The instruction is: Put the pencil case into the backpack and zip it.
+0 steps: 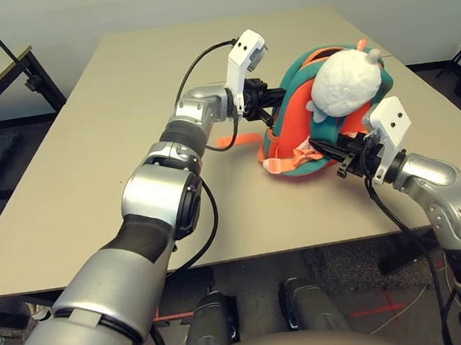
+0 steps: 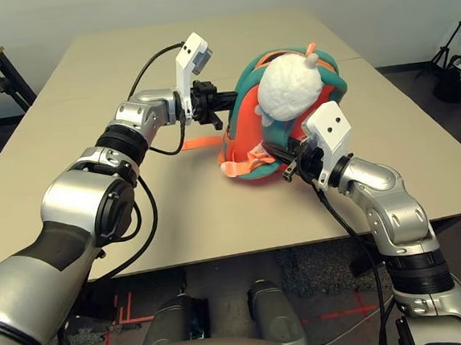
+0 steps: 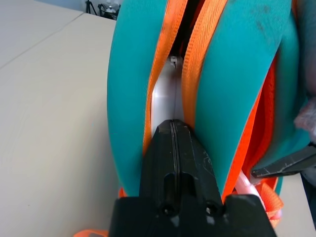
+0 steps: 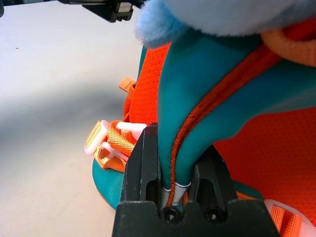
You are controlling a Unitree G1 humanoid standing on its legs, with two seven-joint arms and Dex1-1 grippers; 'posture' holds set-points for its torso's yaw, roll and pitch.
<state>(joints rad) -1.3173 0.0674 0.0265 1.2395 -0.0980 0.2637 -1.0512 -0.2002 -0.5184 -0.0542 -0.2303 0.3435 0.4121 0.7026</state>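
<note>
The beige table (image 1: 115, 150) carries 1 backpack (image 1: 293, 147) (orange-teal).

Silver forearms (image 1: 185, 120), black cables (image 1: 197, 62)

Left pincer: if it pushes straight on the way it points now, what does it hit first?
The left pincer, shut, points into the backpack's gap between two orange zipper tapes. First in line looks like the white surface inside that gap, likely the pencil case, though depth is unclear.
</note>
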